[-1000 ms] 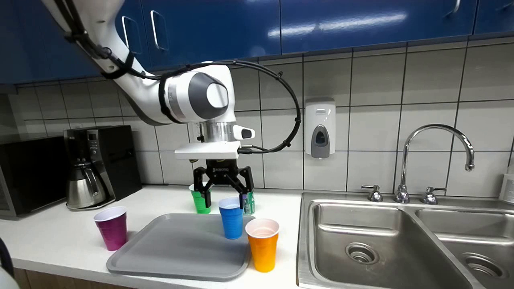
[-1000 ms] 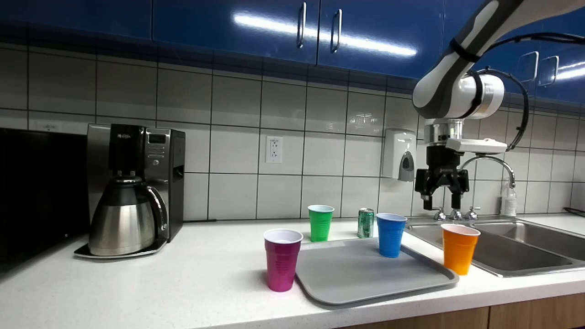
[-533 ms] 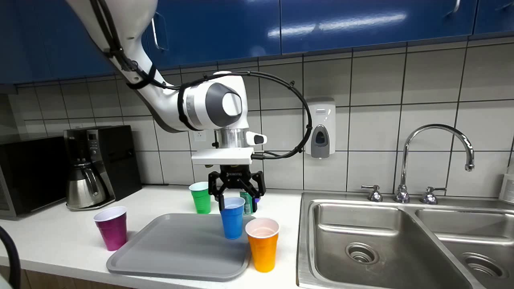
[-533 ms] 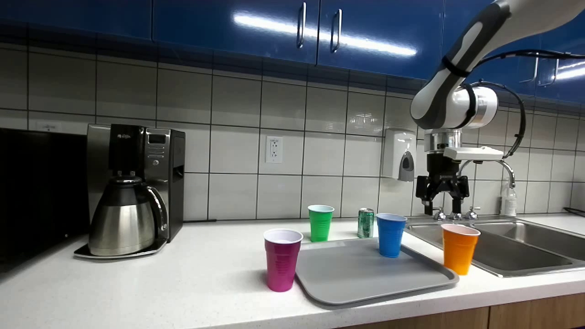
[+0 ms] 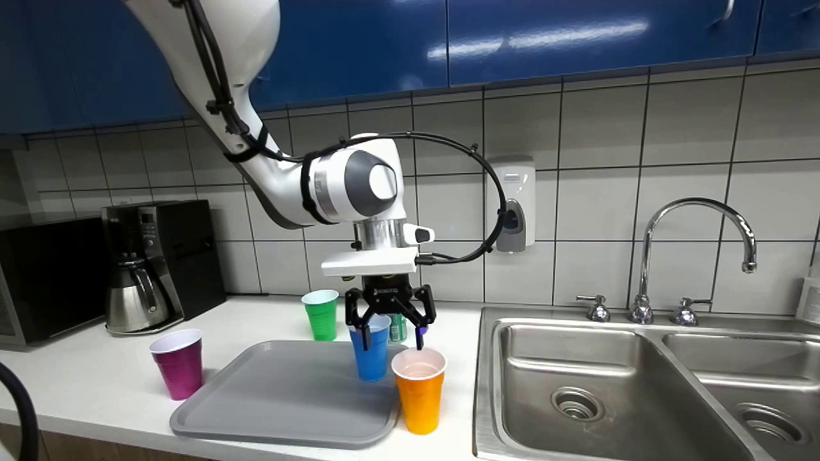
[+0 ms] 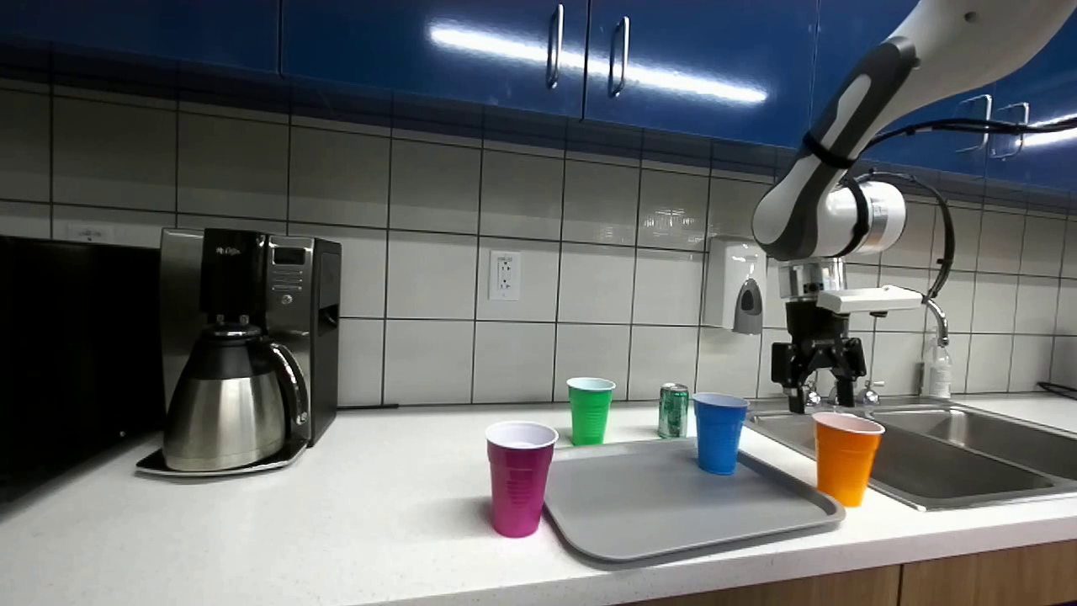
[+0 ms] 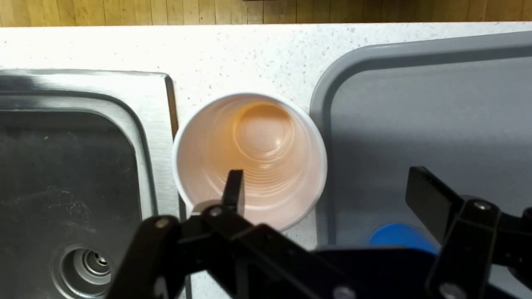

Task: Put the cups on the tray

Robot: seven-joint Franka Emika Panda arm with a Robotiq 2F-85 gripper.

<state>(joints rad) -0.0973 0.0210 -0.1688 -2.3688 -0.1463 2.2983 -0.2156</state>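
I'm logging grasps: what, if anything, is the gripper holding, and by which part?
Nothing is held: the gripper hangs open, with nothing clamped between its jaws.

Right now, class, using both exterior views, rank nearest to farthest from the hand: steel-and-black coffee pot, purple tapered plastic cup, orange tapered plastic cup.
1. Orange cup: lower than the hand, beside the flat grey tray.
2. Purple cup: across the tray.
3. Coffee pot: beyond the purple cup.

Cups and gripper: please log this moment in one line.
gripper: open, empty | blue cup: on tray | orange cup, purple cup, green cup: off tray
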